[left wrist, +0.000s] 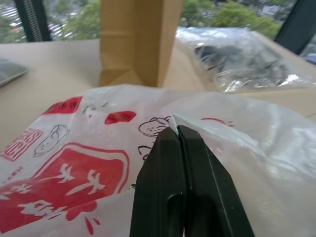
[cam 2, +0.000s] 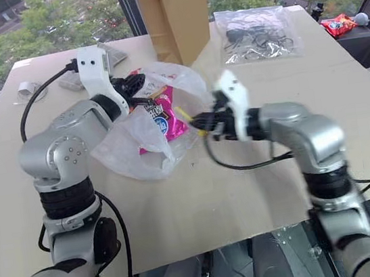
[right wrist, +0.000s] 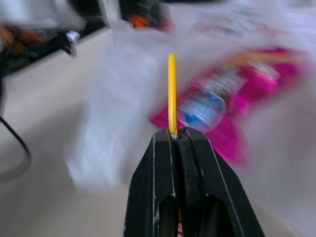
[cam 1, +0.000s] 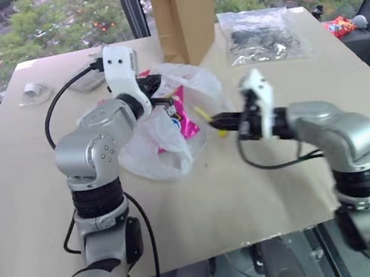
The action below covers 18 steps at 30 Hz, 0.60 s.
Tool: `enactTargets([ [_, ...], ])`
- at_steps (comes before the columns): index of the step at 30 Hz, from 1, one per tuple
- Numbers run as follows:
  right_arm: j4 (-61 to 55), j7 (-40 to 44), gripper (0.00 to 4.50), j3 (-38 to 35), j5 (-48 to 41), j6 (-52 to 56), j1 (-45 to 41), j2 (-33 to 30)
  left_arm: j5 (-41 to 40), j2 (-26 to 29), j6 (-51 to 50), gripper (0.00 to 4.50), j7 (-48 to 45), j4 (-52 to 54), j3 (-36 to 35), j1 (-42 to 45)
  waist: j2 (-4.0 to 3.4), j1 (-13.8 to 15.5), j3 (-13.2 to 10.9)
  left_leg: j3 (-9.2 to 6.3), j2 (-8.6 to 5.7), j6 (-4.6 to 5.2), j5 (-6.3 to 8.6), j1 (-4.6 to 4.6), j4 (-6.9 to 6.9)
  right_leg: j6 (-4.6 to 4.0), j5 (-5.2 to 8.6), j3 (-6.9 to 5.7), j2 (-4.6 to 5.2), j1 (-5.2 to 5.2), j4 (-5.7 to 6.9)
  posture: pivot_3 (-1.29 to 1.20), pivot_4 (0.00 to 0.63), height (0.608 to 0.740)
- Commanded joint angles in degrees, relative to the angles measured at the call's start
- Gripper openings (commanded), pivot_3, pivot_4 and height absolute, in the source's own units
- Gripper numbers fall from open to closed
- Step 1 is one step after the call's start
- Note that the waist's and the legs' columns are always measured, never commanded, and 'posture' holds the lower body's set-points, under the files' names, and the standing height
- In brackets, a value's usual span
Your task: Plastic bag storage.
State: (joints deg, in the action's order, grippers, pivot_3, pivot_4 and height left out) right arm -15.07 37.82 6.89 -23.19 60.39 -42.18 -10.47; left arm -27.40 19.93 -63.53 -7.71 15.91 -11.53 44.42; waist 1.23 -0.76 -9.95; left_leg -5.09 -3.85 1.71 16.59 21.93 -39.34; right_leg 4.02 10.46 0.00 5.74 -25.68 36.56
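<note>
The plastic bag (cam 1: 166, 151), translucent white with red print, lies crumpled in the middle of the table. A shiny pink snack packet (cam 1: 183, 117) shows through it. My left gripper (left wrist: 177, 129) is shut on a raised fold of the bag's edge, pointing toward the table's far side. My right gripper (right wrist: 177, 132) is just right of the bag, pointing left at it. It is shut on a thin yellow stick (right wrist: 172, 94) whose free end reaches toward the bag and the pink packet (right wrist: 232, 98).
A tall brown paper bag (cam 1: 183, 12) stands at the back centre of the table (cam 1: 248, 205). A clear pouch of black cables (cam 1: 263, 32) lies at the back right. A small white item (cam 1: 34, 92) and a grey object (cam 1: 85, 80) sit at the back left.
</note>
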Motion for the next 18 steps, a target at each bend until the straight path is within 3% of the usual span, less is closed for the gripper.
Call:
enactTargets([
  [1,13.2,-7.81,0.02,0.58,5.62,-9.34,-6.07,5.09,-3.15,1.1,-1.15,0.0,-2.47,5.02,-1.39,0.75,0.0,0.0,0.0,0.0,-0.01,0.0,0.0,0.01,0.0,0.0,0.0,0.0,0.01,-0.01,0.0,0.0,0.15,0.74],
  [8,57.19,-13.9,0.02,1.38,15.92,-39.83,-22.92,12.5,-5.51,0.07,-3.91,0.0,-1.66,10.65,-1.39,-1.95,-0.01,-1.43,0.0,0.05,0.0,-0.01,-0.01,-0.03,0.14,-0.02,0.01,0.05,-0.05,-0.04,-0.05,0.0,0.15,0.74],
  [11,67.59,-12.05,0.93,1.2,17.89,-48.21,-27.28,12.73,-4.4,-0.99,-3.51,0.0,0.17,12.11,-1.3,-4.6,-0.01,-1.73,-0.01,0.06,0.02,-0.01,-0.01,-0.05,0.26,-0.02,0.01,0.1,-0.06,-0.05,-0.13,0.0,0.15,0.74],
  [13,67.35,-9.0,1.91,1.97,18.73,-49.74,-27.49,12.1,-4.28,-1.75,-1.71,0.0,-0.01,12.05,-1.38,-5.53,-0.02,-1.8,-0.02,0.05,0.04,-0.01,0.0,-0.01,0.27,-0.02,0.01,0.08,-0.07,-0.05,-0.21,0.0,0.15,0.74],
  [17,57.23,-4.76,3.86,3.72,19.82,-47.21,-23.61,9.52,-3.37,-1.44,0.37,0.0,-0.28,11.26,-0.79,-6.92,-0.04,-1.76,-0.02,0.04,0.05,-0.01,0.0,0.04,0.28,-0.02,0.0,0.08,-0.09,-0.1,-0.23,0.0,0.15,0.74],
  [18,45.4,-2.82,4.37,4.26,18.16,-41.32,-18.81,7.1,-2.21,-1.21,3.22,0.0,-0.98,10.02,-0.15,-7.35,-0.04,-1.57,-0.02,0.03,0.05,-0.01,0.0,0.03,0.27,-0.02,0.0,0.07,-0.09,-0.1,-0.22,0.0,0.15,0.74],
])
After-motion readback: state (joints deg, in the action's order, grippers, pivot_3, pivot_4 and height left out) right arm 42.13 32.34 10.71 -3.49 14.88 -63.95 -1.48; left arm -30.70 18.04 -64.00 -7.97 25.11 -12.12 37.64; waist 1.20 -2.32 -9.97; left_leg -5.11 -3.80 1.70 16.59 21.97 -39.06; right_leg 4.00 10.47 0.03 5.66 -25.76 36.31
